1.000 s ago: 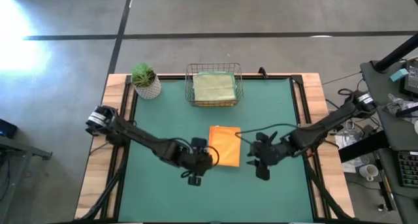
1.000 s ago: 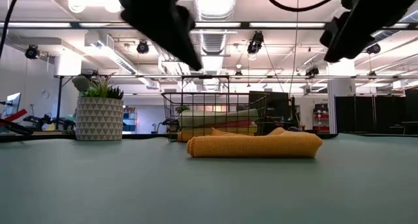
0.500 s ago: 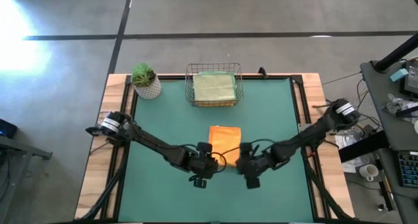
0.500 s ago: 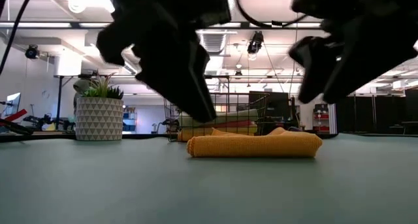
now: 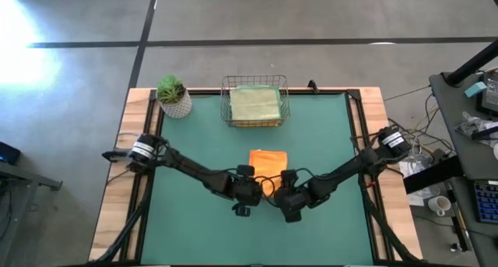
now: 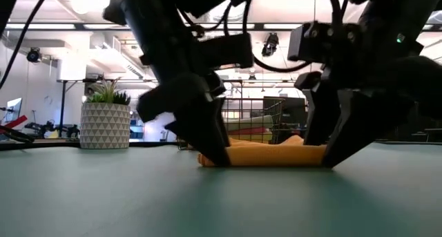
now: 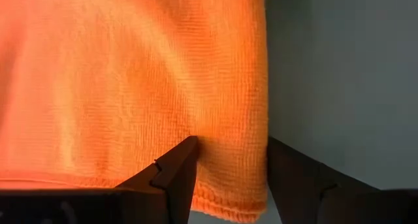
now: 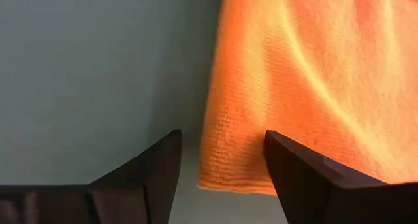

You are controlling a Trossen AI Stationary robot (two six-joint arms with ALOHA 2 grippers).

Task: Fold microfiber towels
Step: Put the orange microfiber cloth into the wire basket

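Both arms are down at the near edge of the folded orange microfiber towel [image 5: 268,162], which lies flat on the green table mat [image 5: 194,142] a little nearer me than the table's middle. I read the left gripper [image 5: 247,198] at the towel's near left corner and the right gripper [image 5: 289,202] at its near right corner.

Left wrist view: the corner of the orange towel [image 7: 130,87] sits between my two dark fingers [image 7: 176,178]. Jaws are part open, straddling the hemmed edge, not pinched on it.

Right wrist view: same picture mirrored. The orange towel [image 8: 313,80] corner lies in the gap, fingers [image 8: 294,172] part open, one over bare mat, the other over cloth.

Low view: both sets of fingertips reach table level at the two ends of the orange towel [image 6: 266,155].

At the far edge stands the wire mesh basket [image 5: 255,102] with a pale sage green towel [image 5: 255,105] on top inside it. The small potted plant [image 5: 173,96] is at the far left corner.
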